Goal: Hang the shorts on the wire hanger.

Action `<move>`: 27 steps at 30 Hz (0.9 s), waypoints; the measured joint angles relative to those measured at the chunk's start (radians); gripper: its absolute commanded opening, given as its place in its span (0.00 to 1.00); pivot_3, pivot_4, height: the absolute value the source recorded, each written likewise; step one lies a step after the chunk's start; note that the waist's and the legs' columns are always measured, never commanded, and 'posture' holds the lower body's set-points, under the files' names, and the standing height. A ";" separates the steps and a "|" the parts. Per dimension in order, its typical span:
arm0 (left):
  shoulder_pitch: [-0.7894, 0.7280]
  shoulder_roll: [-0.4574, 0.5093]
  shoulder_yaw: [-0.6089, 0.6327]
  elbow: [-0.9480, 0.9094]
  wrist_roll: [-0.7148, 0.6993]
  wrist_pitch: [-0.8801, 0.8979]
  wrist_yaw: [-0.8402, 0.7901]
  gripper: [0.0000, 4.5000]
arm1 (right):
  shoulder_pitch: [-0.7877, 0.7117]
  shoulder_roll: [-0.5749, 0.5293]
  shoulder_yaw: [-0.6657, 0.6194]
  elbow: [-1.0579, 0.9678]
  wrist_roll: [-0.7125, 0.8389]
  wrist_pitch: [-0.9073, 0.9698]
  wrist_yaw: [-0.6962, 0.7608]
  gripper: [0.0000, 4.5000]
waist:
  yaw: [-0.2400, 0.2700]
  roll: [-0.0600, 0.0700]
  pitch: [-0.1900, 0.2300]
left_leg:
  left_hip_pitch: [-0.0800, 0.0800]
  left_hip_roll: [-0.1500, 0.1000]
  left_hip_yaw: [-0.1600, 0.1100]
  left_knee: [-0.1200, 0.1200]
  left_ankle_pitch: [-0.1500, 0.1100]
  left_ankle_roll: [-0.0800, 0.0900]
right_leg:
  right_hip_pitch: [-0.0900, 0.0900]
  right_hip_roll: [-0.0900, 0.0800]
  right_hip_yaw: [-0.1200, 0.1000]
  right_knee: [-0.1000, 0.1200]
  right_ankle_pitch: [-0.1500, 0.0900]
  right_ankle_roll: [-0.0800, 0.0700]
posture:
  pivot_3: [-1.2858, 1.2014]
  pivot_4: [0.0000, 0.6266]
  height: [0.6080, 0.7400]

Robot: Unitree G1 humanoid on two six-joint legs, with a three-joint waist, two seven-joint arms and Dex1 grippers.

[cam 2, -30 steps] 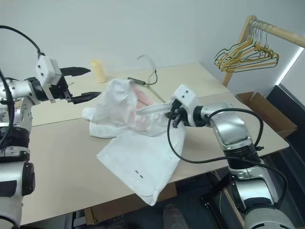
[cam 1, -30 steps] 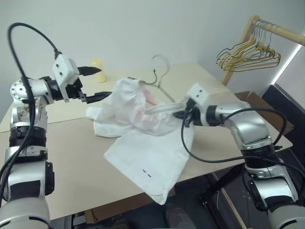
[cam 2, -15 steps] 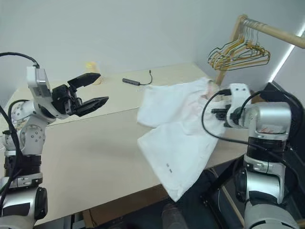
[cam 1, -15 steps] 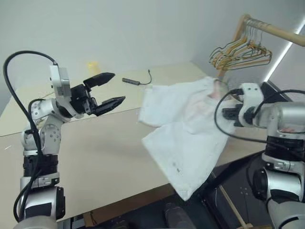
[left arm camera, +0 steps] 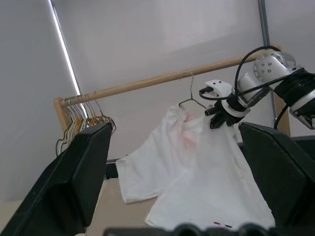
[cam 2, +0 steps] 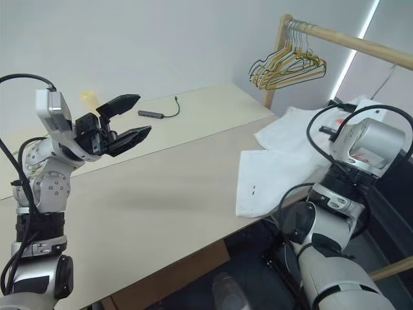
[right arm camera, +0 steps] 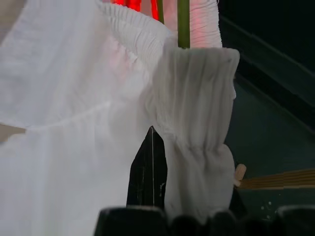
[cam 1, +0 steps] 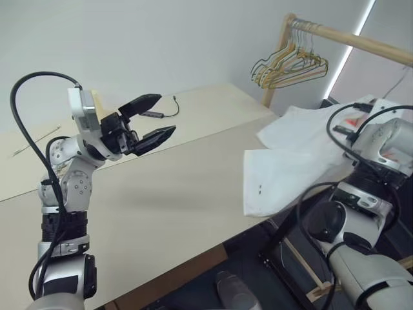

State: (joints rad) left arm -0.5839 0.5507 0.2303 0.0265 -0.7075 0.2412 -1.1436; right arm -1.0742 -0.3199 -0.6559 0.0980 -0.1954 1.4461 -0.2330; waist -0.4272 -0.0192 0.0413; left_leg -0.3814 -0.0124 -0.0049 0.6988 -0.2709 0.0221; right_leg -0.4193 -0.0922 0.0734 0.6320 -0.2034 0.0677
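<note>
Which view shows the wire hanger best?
The left wrist view: the wire hanger's hook rises at the wooden rail above the shorts. The right wrist view shows a green wire stretch; in the eye views I cannot make it out.

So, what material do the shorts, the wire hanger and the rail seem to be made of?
The shorts: soft white woven fabric, matte; they drape and crease, and the waistband is gathered, probably elastic. The wire hanger: thin rod, olive-green coated, likely metal wire; its hook shows at the rail. The rail: looks like pale, unpainted wood, a round bar with a matte surface.
</note>
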 measured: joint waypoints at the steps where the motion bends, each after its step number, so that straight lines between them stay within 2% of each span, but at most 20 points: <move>1: 0.000 -0.001 0.000 0.000 0.000 -0.002 0.000 0.99 | -0.018 0.001 -0.012 0.009 0.000 -0.029 -0.028 0.00 | -0.003 0.000 0.000 | 0.000 -0.001 0.000 0.000 0.000 0.000 | 0.000 -0.001 0.001 0.000 0.000 0.001 | 0.38 0.00 1.00; 6: 0.000 0.000 0.000 0.000 0.002 -0.003 0.006 0.99 | -0.080 -0.024 -0.042 0.099 0.022 -0.126 -0.087 0.00 | -0.010 0.000 0.000 | 0.004 -0.004 0.000 -0.001 0.001 0.002 | 0.005 -0.003 0.001 -0.002 0.000 0.003 | 0.39 0.00 1.00; 9: 0.003 0.000 0.006 -0.015 -0.007 0.000 0.013 0.99 | -0.134 -0.080 -0.101 0.212 0.065 -0.160 -0.091 0.00 | -0.010 0.000 0.001 | 0.013 -0.005 -0.001 -0.005 0.001 0.002 | 0.016 -0.003 0.000 -0.007 -0.001 0.005 | 0.39 0.00 1.00; 13: 0.004 0.000 0.039 -0.036 -0.048 0.016 0.025 0.99 | -0.207 -0.159 -0.180 0.364 0.127 -0.197 -0.111 0.00 | -0.011 0.000 0.001 | 0.014 -0.005 -0.001 -0.005 0.001 0.002 | 0.018 -0.003 0.000 -0.009 -0.002 0.006 | 0.39 0.00 1.00; 19: 0.010 0.000 0.043 -0.053 -0.067 0.023 0.031 0.99 | -0.262 -0.250 -0.187 0.604 0.187 -0.317 -0.167 0.00 | -0.013 0.000 0.001 | 0.014 -0.005 0.001 -0.007 0.001 0.002 | 0.022 -0.002 0.001 -0.011 -0.006 0.012 | 0.39 0.00 1.00; 23: 0.026 -0.001 0.042 -0.059 -0.066 0.023 0.033 0.99 | -0.300 -0.306 -0.182 0.738 0.221 -0.365 -0.203 0.00 | -0.012 0.000 0.002 | 0.027 -0.005 0.002 -0.014 0.001 0.003 | 0.033 -0.001 0.001 -0.022 -0.006 0.013 | 0.39 0.00 1.00; 27: 0.041 -0.001 0.035 -0.066 -0.061 0.023 0.035 0.99 | -0.316 -0.347 -0.177 0.846 0.250 -0.408 -0.251 0.00 | -0.011 0.000 0.002 | 0.027 -0.005 0.003 -0.018 0.001 0.003 | 0.033 -0.001 0.003 -0.025 -0.006 0.014 | 0.40 0.00 1.00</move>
State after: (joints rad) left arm -0.5425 0.5498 0.2652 -0.0398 -0.7688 0.2641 -1.1084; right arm -1.3901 -0.6672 -0.8327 0.9438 0.0550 1.0379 -0.4837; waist -0.4379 -0.0195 0.0437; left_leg -0.3543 -0.0175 -0.0015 0.6808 -0.2700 0.0251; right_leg -0.3861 -0.0932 0.0761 0.6073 -0.2098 0.0813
